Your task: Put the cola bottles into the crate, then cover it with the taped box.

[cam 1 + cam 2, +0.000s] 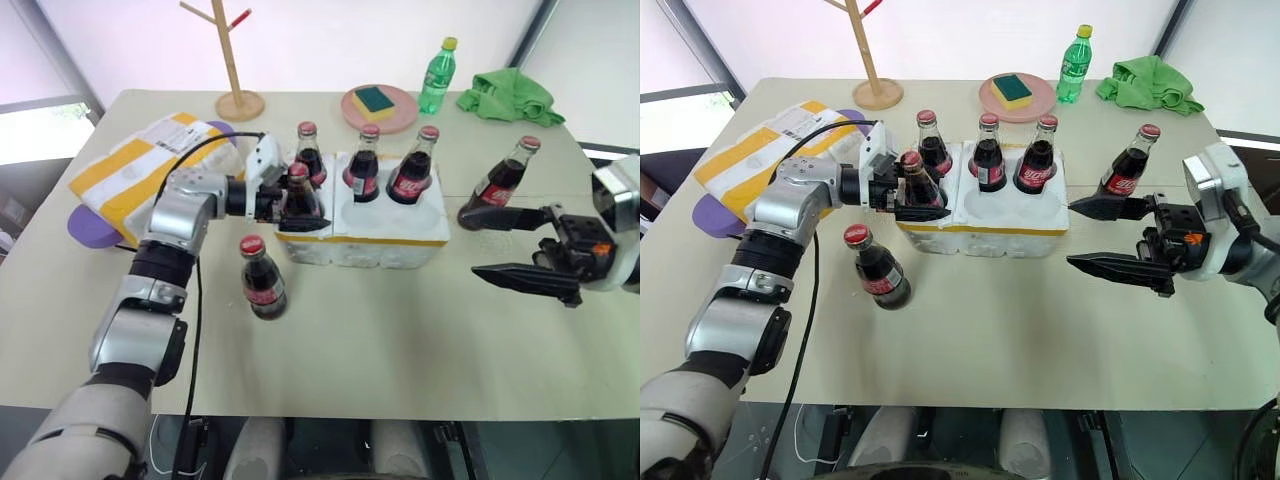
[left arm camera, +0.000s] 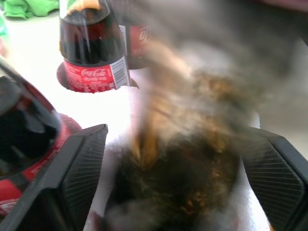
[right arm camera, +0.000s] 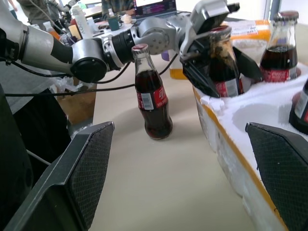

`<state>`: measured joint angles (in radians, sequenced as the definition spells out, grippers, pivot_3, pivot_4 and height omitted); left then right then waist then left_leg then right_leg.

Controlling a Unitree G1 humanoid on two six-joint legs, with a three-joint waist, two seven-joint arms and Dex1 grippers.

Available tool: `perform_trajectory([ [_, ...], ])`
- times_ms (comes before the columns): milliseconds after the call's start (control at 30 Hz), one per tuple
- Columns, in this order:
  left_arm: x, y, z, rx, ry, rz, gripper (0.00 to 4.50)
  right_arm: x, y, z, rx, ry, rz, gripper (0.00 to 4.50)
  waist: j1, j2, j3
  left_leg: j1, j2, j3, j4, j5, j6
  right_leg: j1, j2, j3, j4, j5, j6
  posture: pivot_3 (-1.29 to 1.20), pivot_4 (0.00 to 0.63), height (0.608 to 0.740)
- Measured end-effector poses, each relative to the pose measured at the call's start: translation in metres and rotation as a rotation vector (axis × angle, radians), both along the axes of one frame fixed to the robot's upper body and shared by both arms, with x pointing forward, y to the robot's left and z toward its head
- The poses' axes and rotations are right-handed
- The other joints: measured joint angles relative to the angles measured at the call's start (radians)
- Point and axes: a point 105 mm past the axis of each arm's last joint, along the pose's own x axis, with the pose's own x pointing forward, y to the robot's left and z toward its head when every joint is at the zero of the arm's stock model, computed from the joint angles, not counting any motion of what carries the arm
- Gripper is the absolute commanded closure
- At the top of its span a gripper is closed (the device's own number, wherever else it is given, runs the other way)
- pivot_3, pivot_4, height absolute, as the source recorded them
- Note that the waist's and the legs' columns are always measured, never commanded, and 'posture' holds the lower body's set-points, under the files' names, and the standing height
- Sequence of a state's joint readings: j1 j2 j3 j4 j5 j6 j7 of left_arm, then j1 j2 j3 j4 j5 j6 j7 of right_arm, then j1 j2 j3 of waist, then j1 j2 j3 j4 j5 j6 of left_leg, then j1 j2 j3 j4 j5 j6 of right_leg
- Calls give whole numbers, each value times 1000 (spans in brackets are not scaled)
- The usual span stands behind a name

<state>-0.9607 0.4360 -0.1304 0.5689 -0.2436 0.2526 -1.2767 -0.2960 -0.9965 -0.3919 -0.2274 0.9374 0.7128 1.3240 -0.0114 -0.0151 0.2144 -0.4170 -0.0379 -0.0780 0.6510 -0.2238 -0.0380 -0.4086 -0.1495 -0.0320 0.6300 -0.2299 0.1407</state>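
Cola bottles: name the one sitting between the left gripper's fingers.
It is the cola bottle in the crate's front-left well, with the left gripper's fingers on either side; the other bottles stand apart from it.

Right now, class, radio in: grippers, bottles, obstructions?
Left gripper open around bottle in crate; right gripper open, empty. Four bottles seated, two out. Nothing blocking.

Head pair: high, facing forward and down over the bench [image 1: 400, 340]; both cover the same scene.
Left wrist: very close, looking along its fingers [image 2: 77, 168] across the crate [image 2: 120, 108] top.
Right wrist: well above the bench, facing the crate's side.
Shared: crate, bottles [image 3: 153, 98].
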Motion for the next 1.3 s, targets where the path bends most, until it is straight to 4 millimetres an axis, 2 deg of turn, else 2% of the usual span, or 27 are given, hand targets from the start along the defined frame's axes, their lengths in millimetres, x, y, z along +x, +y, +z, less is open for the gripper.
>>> perform_trajectory([
  [167,-5,22,5,-37,14,70,56,3,2,-4,-6,22,15,0,-5,0,0,0,0,0,-1,0,0,-1,0,0,0,0,0,0,150,740],
  [367,-30,81,42,-88,-29,221,56,10,4,-4,-8,31,33,0,-4,0,0,0,0,0,-2,0,0,-1,0,0,0,0,0,0,150,740],
  [467,-53,106,43,-79,5,270,56,14,4,-6,-10,35,43,0,-4,0,0,0,1,0,-2,0,0,-1,0,0,0,0,0,0,150,740],
  [600,-90,118,31,-16,76,256,56,18,4,-7,-16,41,55,0,-2,0,0,0,1,0,-2,0,0,-1,0,1,-1,0,-1,0,150,740],
  [700,-121,118,14,45,146,212,56,23,0,-10,-23,54,50,0,-2,1,0,0,1,0,-2,0,0,-1,0,1,-1,0,-1,0,150,740],
  [867,-144,111,-5,98,189,159,56,26,-2,-10,-31,63,53,0,1,1,0,0,1,1,-2,0,0,-1,0,1,-1,-2,-6,0,150,740],
  [1067,-142,104,-5,80,137,161,56,27,-3,-10,-43,64,47,0,1,1,0,0,1,1,-2,0,0,-1,0,1,-1,-2,-6,0,150,740],
  [1300,-136,80,-29,64,113,116,56,26,-6,-7,-47,62,29,0,2,1,0,0,1,1,-3,0,0,-1,0,1,-2,0,-3,0,150,740],
])
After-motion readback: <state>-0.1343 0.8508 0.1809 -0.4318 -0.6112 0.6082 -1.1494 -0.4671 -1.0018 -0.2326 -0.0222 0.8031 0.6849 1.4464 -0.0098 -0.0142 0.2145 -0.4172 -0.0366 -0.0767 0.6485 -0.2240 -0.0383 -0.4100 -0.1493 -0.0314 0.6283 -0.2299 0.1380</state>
